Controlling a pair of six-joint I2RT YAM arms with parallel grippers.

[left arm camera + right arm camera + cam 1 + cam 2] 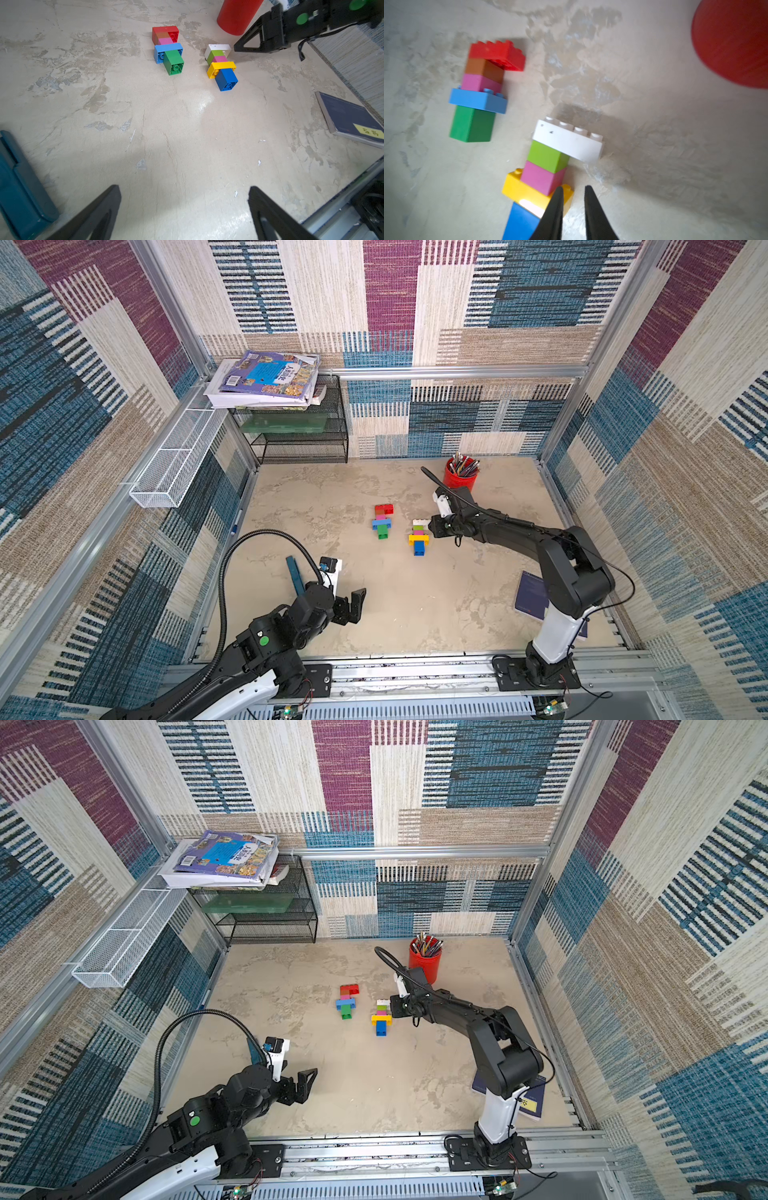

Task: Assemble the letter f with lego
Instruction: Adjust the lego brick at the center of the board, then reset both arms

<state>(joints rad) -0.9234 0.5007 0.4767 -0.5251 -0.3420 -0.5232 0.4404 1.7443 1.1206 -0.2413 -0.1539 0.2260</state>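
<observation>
Two robot arms stand over one table (374, 614) with a hard, matt beige top mottled with grey patches.

The left gripper (185, 187) hangs over bare table at the near side. Its black wedge-shaped fingers are spread wide and hold nothing. The right gripper (574, 187) has its jaws at a narrow gap with nothing between them. It sits just beside the white-topped lego column (419, 537); whether it touches the column cannot be told.

One black wire-mesh rack (299, 439) stands in the far left corner, with one stack of glossy books (266, 379) on top. One white mesh basket (174, 464), long and box-shaped, is fixed to the left wall. One dark blue notebook (351, 118), flat and rectangular with a yellow label, lies by the right arm's base. One teal plastic case (18, 187) lies near the left gripper. One red cup (459, 479), cylindrical and finely ribbed, holds pens at the far side.

Two lego columns lie flat side by side near the table's middle, apart from each other. Each has five smooth, glossy, studded plastic bricks, ten in all.
- The red-topped lego column (382, 522) runs red, orange, pink, a wider light blue brick, green.
- The white-topped one runs a long white brick, lime, pink, a wider yellow brick, blue.
</observation>
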